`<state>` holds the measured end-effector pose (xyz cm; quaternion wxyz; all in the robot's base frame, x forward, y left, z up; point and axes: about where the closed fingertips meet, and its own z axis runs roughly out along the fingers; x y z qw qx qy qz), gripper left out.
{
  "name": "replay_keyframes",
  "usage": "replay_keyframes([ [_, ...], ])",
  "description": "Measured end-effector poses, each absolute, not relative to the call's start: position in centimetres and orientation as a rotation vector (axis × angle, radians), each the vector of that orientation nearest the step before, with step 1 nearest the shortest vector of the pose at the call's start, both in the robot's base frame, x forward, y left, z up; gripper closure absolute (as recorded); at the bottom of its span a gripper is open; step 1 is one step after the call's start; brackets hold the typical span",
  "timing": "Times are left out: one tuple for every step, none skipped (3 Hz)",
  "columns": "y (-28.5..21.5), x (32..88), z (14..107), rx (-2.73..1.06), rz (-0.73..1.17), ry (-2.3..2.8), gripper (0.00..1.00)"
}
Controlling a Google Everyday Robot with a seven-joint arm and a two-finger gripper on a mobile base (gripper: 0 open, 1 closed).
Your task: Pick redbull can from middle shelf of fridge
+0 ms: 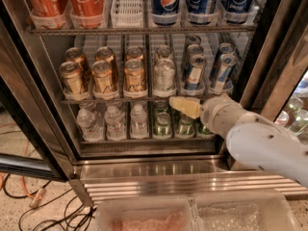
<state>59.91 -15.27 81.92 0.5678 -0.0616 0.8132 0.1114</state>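
- The fridge (pixel 30 97) fills most of the view: a dark steel frame, three wire racks in sight, and a ribbed steel base (pixel 192 183) under them.
- A speckled floor (pixel 14 177) with black cables (pixel 45 213) lies at lower left. Two clear plastic bins (pixel 144 214) sit at the bottom edge.
- The white arm (pixel 262 146) reaches in from the right.
- The top rack holds Coca-Cola cans (pixel 86 1) and Pepsi cans (pixel 166 1).
- The middle shelf (pixel 120 100) carries gold cans (pixel 103 76) on the left and a pale silver can (pixel 164 76) at centre.
- A redbull can (pixel 194 73) stands upright at the front of a right-hand lane, with others like it behind and beside it.
- On the bottom rack, water bottles (pixel 113 121) stand left of green cans (pixel 162 125).
- The gripper (pixel 182 106) hangs just below the middle shelf's front edge, under the redbull lane and before the green cans. I cannot tell whether it is apart or together.
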Motion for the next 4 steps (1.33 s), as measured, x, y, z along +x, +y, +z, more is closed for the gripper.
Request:
replay_keyframes([
  [-12.18,61.46,83.53,-0.184,0.229,1.807,0.00],
  [-12.08,61.53,83.57,-0.196,0.211,1.808,0.00],
  [-11.86,61.73,83.75,-0.166,0.228,1.794,0.00],
  [-12.09,62.42,83.33,-0.113,0.219,1.770,0.00],
])
